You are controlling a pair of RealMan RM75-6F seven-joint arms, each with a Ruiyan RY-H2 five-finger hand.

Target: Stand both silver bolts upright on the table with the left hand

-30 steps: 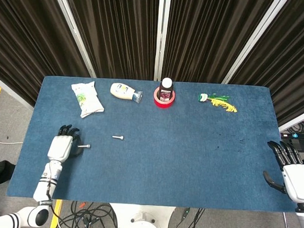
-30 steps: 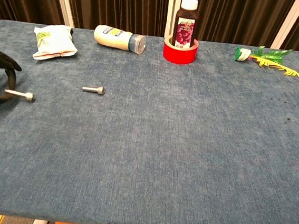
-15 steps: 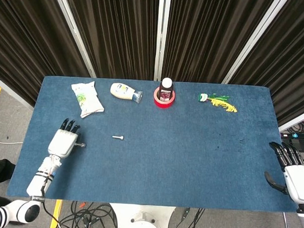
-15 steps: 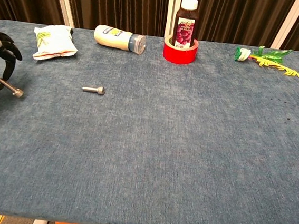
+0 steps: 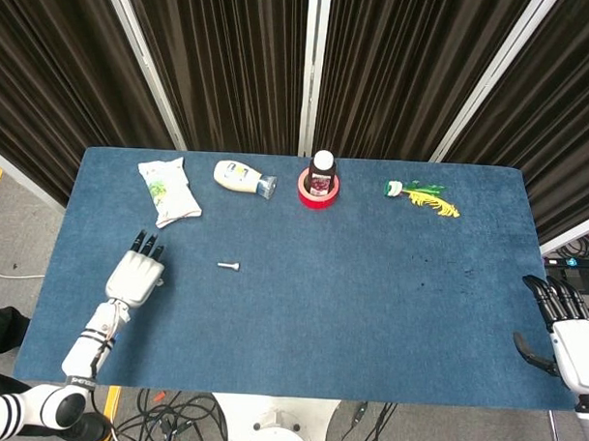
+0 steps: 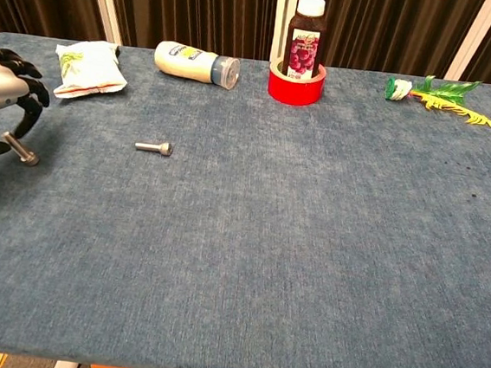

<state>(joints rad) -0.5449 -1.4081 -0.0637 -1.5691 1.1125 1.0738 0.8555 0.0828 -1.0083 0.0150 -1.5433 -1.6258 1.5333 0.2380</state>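
Note:
One silver bolt (image 6: 20, 150) is pinched in my left hand (image 6: 0, 108) at the table's left side; it tilts steeply, head down near the blue cloth. In the head view my left hand (image 5: 138, 272) covers that bolt from above. The second silver bolt (image 6: 154, 148) lies flat on the cloth to the right of that hand, also seen as a small bolt (image 5: 228, 267) in the head view. My right hand (image 5: 562, 322) hovers at the table's right front corner with fingers apart and nothing in it.
Along the back edge lie a white snack bag (image 5: 168, 191), a mayonnaise bottle on its side (image 5: 244, 177), a dark juice bottle standing inside a red tape ring (image 5: 319, 187), and a green and yellow plant sprig (image 5: 423, 195).
My left hand has turned, swinging the held bolt from lying level to steeply tilted with its head down. The hand also shifted slightly rightward. The other bolt and my right hand stayed put.

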